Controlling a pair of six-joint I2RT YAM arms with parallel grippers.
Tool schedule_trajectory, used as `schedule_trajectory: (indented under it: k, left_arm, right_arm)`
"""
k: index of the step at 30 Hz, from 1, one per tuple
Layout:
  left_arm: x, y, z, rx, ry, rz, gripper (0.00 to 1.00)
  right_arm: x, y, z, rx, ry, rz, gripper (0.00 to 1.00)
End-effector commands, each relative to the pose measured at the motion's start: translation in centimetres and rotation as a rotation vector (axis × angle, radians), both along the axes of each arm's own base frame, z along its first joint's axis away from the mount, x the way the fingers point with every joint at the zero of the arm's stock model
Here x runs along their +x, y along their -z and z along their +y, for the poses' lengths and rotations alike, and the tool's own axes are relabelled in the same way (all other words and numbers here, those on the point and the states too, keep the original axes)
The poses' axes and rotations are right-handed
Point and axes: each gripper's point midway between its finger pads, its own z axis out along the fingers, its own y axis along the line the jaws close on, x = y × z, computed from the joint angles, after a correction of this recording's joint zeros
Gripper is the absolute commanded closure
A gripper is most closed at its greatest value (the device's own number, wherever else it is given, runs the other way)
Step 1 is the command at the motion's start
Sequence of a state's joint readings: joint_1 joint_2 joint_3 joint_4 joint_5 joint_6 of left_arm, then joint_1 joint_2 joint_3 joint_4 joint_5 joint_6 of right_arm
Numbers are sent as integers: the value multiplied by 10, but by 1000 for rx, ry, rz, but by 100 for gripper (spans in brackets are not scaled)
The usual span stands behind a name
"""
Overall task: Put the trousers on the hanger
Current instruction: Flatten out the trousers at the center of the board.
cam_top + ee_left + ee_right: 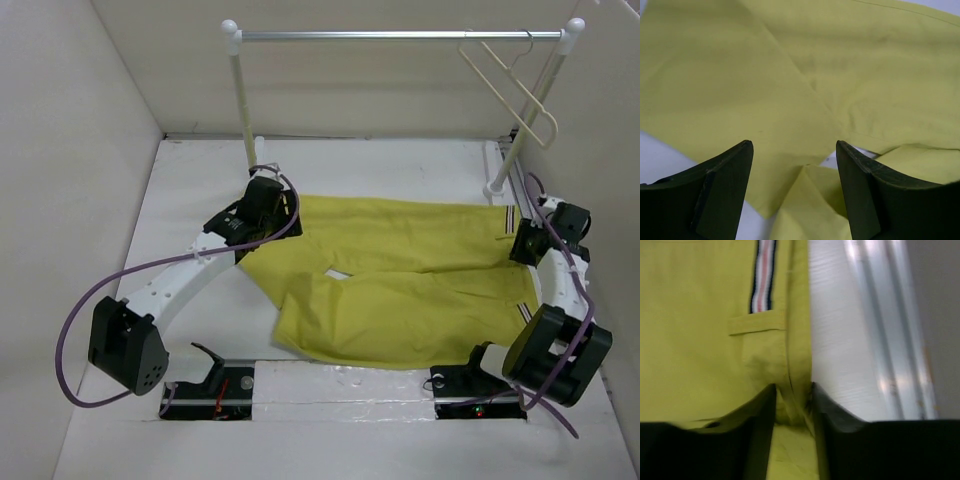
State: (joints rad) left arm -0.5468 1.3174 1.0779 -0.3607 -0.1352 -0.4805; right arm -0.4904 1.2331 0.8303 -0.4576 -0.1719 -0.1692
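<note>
Opening at trousers (700, 365) waistband edge, right jaws

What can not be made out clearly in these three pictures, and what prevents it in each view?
Left wrist view: whether the left gripper touches the trousers; angle hides it.
Right wrist view: striped tab detail, blurred.
Top view: hanger hook on the rail, too thin.

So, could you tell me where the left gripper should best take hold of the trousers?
Probably the leg end, from above, the left gripper astride its edge: the trousers lie flat with that edge exposed on the table, and the right gripper is opening at the waistband.
</note>
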Motion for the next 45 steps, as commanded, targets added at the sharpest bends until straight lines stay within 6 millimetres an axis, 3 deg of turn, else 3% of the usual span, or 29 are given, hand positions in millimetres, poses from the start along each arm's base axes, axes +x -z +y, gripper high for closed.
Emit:
schedule_trajectory:
  k: [1,3,6,8,9,10,11,12,14,15,16,17,18,19,20,21,24,25,29,31,33,34,35,37,39,42,43,44,45]
  left_arm:
    - [-4,0,23,66,-59,-23,37]
    - [-5,2,38,127,-105,-28,38]
    - [-7,12,46,180,-112,-8,48]
    - [-16,29,44,189,-81,58,53]
    - [-20,38,43,195,-76,89,56]
    - [-31,56,45,192,-74,138,56]
    - [-40,71,42,166,-65,170,56]
    - [-48,79,41,155,-54,199,56]
    - [-55,87,34,103,-28,212,55]
    - [-58,87,30,76,-14,212,53]
    - [-65,94,28,60,-3,233,53]
    - [-65,91,26,32,-16,222,52]
    - [-66,92,26,23,-19,224,52]
    - [-65,91,27,23,-27,219,52]
    - [-65,91,27,20,-44,230,52]
    - [-65,92,28,25,-52,235,51]
    - [-63,93,32,29,-106,242,49]
    - [-64,96,37,39,-128,243,49]
    - [-68,104,44,-8,-179,249,49]
    - [-69,107,47,-27,-187,254,49]
    - [-67,103,47,-25,-183,243,50]
    - [-66,98,46,-20,-165,232,50]
    - [-64,93,45,-26,-154,215,51]
    - [-63,80,30,-23,-83,173,52]
    - [-60,71,16,1,15,131,52]
    - [-57,65,3,65,63,107,52]
    - [-55,63,0,74,64,99,52]
    - [-53,71,-3,79,72,118,53]
    - [-53,76,-5,81,83,129,53]
  right_arm:
    - [-5,-19,-33,-100,81,0,54]
    - [11,-25,-22,-64,10,-51,28]
    - [27,-31,21,-39,-167,-40,30]
    - [27,-32,52,-34,-259,-71,49]
    - [27,-45,88,-43,-360,-128,72]
    - [24,-47,110,-21,-412,-153,84]
    - [14,-38,161,31,-552,-184,96]
    - [13,-49,188,53,-631,-232,97]
    - [-1,-48,247,126,-801,-272,86]
    - [-12,-43,274,154,-878,-268,61]
    - [-35,-38,322,178,-1032,-241,48]
    - [-38,-39,342,166,-1084,-247,36]
    - [-38,-59,367,166,-1156,-289,24]
    - [-53,-62,396,168,-1261,-286,21]
    - [-53,-50,412,151,-1320,-232,18]
    - [-48,-71,434,158,-1367,-288,15]
    - [-53,-63,478,199,-1501,-275,12]
    - [-47,-74,491,200,-1518,-303,12]
    - [-46,-39,517,232,-1571,-215,14]
    - [-62,-16,528,270,-1625,-150,47]
    - [-96,-6,531,308,-1714,-94,90]
    - [-106,-15,527,300,-1728,-116,95]
    - [-121,-2,514,269,-1729,-75,99]
    - [-151,-13,503,257,-1769,-89,100]
    - [-177,12,477,253,-1764,18,100]
    - [-197,25,457,260,-1745,71,97]
    - [-205,41,444,261,-1722,126,89]
    - [-206,42,441,250,-1710,117,81]
    - [-206,46,436,242,-1691,130,63]
